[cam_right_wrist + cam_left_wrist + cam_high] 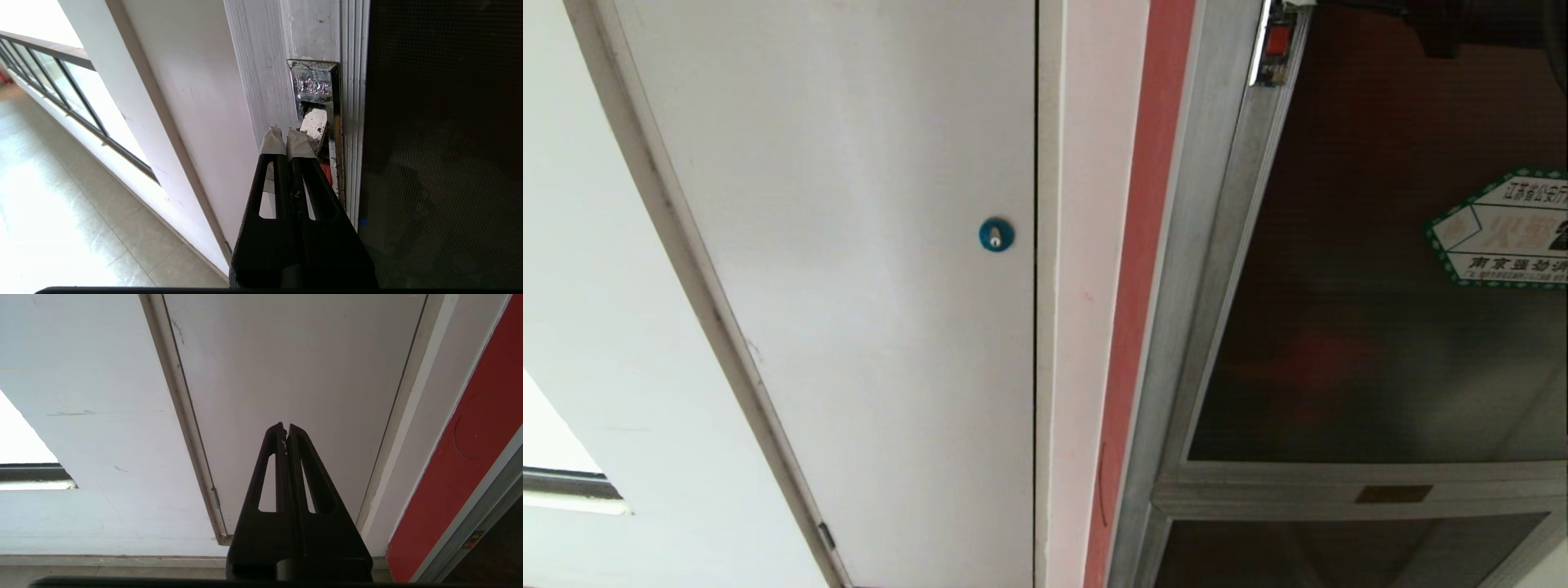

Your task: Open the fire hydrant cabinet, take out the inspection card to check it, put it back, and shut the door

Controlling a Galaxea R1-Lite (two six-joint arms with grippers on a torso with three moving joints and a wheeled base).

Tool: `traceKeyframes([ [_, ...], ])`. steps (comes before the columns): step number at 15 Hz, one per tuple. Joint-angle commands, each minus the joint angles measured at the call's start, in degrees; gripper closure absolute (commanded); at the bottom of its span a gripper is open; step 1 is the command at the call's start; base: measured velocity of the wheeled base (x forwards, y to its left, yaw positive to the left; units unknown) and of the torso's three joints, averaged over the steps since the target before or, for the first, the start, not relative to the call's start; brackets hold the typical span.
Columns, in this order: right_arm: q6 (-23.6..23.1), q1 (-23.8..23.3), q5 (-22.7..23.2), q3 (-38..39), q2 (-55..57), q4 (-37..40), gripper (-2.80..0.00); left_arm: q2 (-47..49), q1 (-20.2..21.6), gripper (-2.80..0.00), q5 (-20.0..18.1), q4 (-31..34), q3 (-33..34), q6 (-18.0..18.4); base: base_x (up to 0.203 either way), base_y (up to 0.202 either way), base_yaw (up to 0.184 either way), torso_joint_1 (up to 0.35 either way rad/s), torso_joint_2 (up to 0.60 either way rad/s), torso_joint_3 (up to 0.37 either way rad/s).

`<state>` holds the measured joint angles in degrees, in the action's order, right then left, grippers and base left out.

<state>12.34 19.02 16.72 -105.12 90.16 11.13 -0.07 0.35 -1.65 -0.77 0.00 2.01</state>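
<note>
Right gripper (286, 134) sat clenched, taped tips pressed together, nothing between them. Tips rested at the latch (318, 122), a chrome plate with a pale tongue, set in the silver frame of the door (1380, 367). Whether they actually touched the tongue could not be told; they were at least just beside it. A bit of red showed on the latch behind the nearer finger.

Door appeared shut against the fire hydrant cabinet (1176, 327): dark tinted glass lay flat in its frame, and only a dim reddish blur came through the pane. Inspection card not seen in any view. A green-bordered white hexagonal sticker (1503, 233) with Chinese print sat on the glass, on the far side of the pane from the latch. Below the door, across a silver rail with a small brass plate (1393, 493), a lower dark glass panel (1339, 551) began.

Away from the latch on the other side ran the cabinet's red side strip (1143, 245), then a white-grey door (849, 286) with a blue round lock (996, 234).

Left gripper (286, 428) hung well apart from the latch, facing that white-grey door, fingers clenched on nothing.

Right wrist view also took in a tiled floor (61, 212) and a railing (53, 81) beyond the wall.
</note>
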Motion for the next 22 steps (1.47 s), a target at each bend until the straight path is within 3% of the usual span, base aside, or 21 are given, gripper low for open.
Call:
traceKeyframes([
  [1, 0.1, -0.1, 0.0, 0.3, 0.2, 0.2, 0.00, 0.0, 0.0, 0.00, 0.0, 0.0, 0.4, 0.0, 0.000, 0.000, 0.000, 0.000, 0.00, 0.000],
  [22, 0.1, -1.6, 0.0, 1.8, 2.1, -0.4, 0.00, 0.0, 0.1, 0.00, 0.0, 0.0, 0.4, 0.0, 0.000, 0.000, 0.000, 0.000, 0.00, 0.000],
])
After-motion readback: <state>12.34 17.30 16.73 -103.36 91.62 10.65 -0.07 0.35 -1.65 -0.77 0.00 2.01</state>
